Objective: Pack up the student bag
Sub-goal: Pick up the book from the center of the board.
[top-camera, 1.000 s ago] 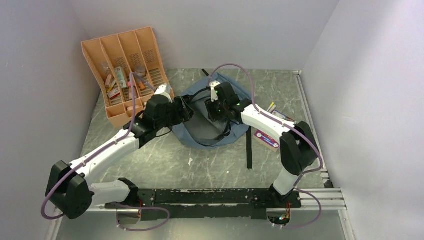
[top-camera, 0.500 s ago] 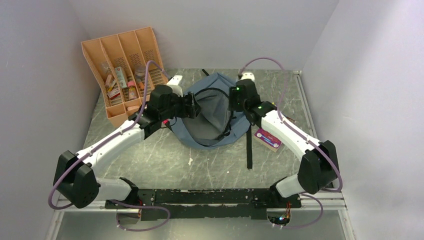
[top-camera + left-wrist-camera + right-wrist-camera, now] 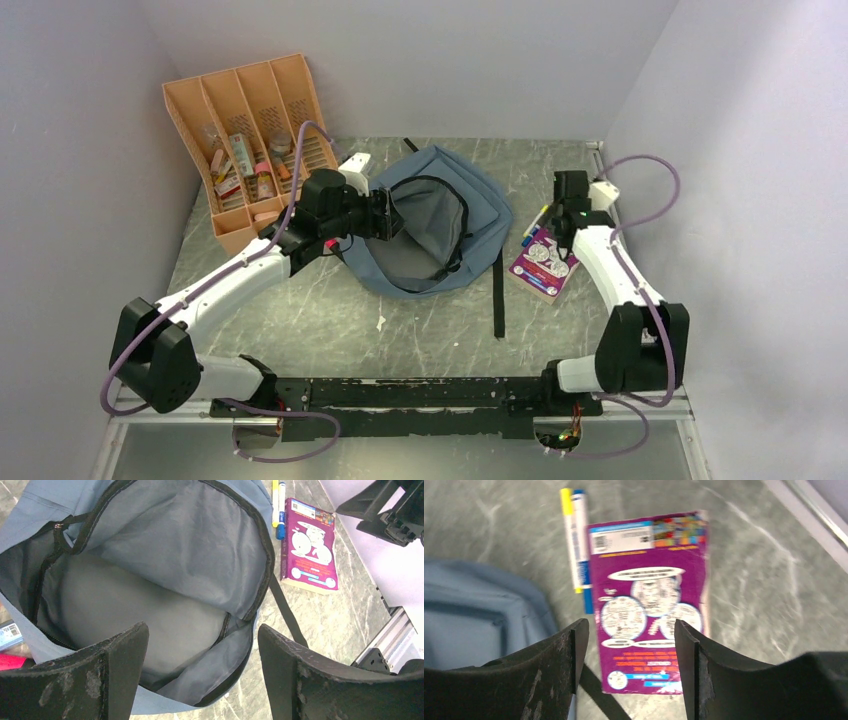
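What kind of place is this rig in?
Probably a lab test cell: plain white walls box in a marbled tabletop with a robot base rail, and the student bag, book and orange organizer look staged.

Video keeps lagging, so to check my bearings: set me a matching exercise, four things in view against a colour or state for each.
Things: 1 backpack; 2 book; 3 organizer; 4 right gripper.
Descriptions: a purple; b open, holding nothing; c orange; d unzipped, gaping.
Pairs: 1-d, 2-a, 3-c, 4-b.
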